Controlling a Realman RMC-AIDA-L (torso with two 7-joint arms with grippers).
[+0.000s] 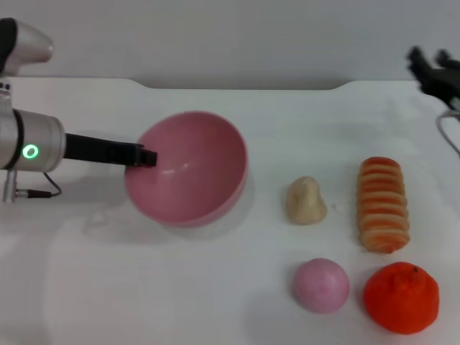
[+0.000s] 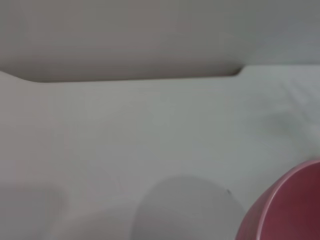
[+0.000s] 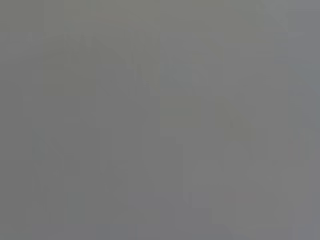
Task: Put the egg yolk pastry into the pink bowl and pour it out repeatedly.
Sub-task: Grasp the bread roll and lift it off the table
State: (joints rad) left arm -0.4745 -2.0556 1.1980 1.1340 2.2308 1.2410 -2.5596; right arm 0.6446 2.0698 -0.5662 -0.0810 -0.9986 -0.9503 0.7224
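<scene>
Small pale beige lumpy egg yolk pastry sits on the white surface, near but apart from the glossy round pink plastic bowl. My left end effector pinches the bowl's rim, its empty mouth facing up. Right end effector moving in far corner; can't tell its fingers.

On the counter, five kinds of thing, one of each: one pink bowl, one egg yolk pastry, one ridged orange-and-cream bread roll, one small pink ball, one orange fruit. Four food-like items in all, grouped at the right, plus the single bowl at the left. Two robot hands: one left hand at the bowl's rim, one right hand at the far right edge.
</scene>
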